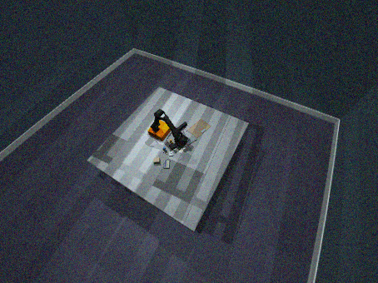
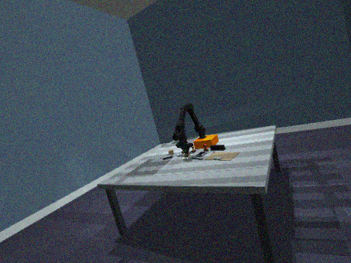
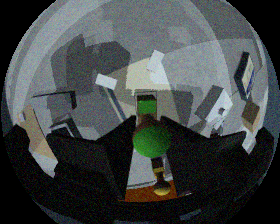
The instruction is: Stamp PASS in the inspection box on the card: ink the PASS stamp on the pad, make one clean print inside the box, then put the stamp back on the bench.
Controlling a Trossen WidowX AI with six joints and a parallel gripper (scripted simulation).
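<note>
Smearing or doubling of the print is risked if the green-topped stamp [image 3: 152, 141], pinched in the hand [image 1: 180, 147] [image 2: 185, 154] [image 3: 148, 120] above the pale card [image 3: 134, 76], is tilted or slid during pressing; its inking cannot be confirmed.

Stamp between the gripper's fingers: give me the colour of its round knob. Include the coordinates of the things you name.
Green; the knob [image 3: 152, 141] shows best in the wrist view.
</note>
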